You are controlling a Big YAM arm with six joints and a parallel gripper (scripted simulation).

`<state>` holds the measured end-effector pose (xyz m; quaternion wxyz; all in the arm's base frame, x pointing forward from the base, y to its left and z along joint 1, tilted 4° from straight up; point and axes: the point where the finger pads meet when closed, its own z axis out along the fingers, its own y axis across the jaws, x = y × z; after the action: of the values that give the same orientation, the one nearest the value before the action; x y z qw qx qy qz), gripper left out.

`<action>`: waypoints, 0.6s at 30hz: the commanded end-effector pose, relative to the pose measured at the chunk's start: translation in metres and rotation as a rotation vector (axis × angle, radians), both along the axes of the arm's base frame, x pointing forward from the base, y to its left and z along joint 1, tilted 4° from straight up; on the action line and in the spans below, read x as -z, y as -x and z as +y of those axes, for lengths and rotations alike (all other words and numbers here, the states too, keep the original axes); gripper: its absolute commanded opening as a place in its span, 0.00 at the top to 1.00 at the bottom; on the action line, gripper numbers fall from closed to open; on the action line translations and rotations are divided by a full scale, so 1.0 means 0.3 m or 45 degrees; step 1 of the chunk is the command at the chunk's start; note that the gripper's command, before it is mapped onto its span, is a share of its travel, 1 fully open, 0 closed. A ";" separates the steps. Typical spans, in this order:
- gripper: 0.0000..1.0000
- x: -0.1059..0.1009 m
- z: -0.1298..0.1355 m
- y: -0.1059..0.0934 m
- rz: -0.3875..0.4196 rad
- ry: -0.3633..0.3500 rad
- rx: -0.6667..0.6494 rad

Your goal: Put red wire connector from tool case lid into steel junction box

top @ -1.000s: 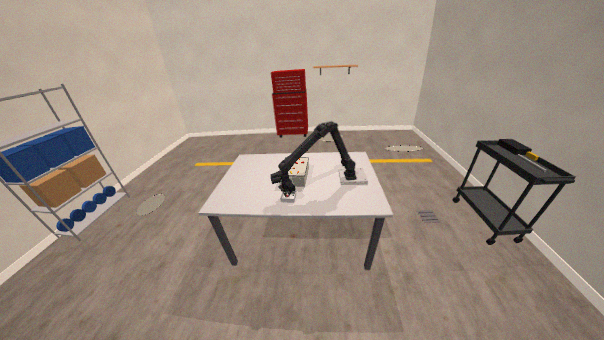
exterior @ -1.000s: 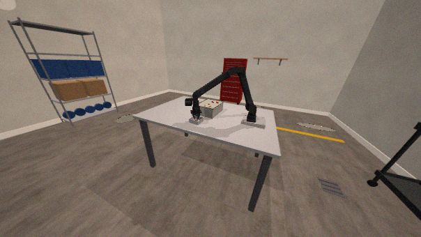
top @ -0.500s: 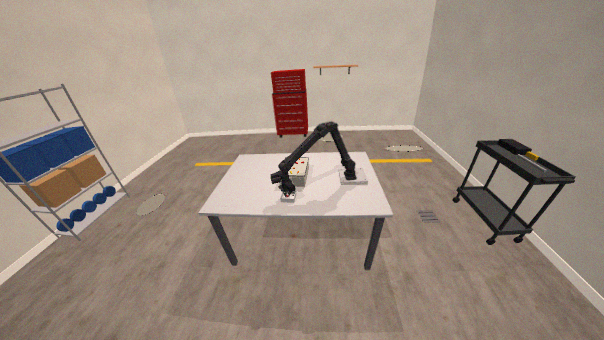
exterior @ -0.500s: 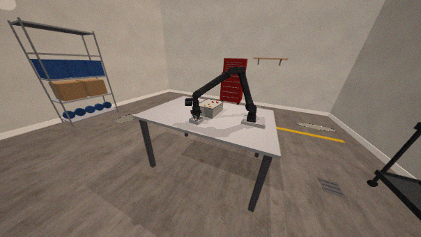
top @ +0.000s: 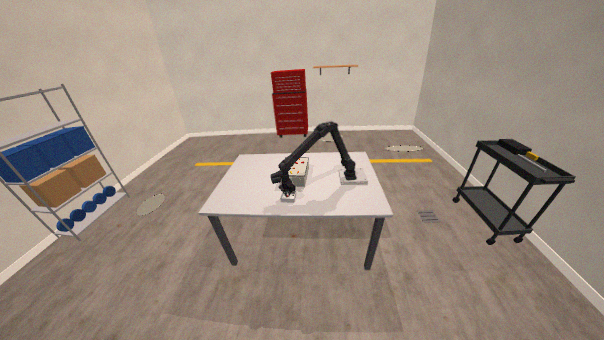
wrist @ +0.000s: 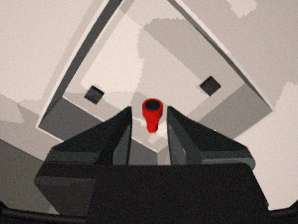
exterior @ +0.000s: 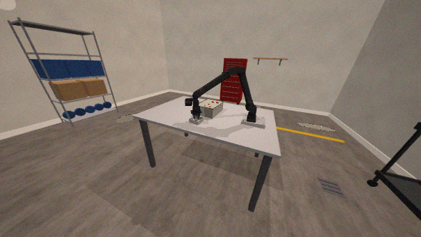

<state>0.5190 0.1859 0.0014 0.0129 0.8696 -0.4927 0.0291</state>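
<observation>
We see the red wire connector upright between our tool's fingers, which stand a little apart with gaps either side, gripping nothing. It sits over the steel junction box on the bench, beside the tool case.
</observation>
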 end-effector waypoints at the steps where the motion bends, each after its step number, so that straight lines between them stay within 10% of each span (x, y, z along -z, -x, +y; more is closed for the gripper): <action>1: 0.71 -0.133 0.023 -0.059 -0.072 -0.025 -0.005; 18: 0.71 -0.242 0.048 -0.056 -0.078 -0.029 -0.003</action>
<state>0.5212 0.1885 0.0473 0.0048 0.8701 -0.4916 0.0357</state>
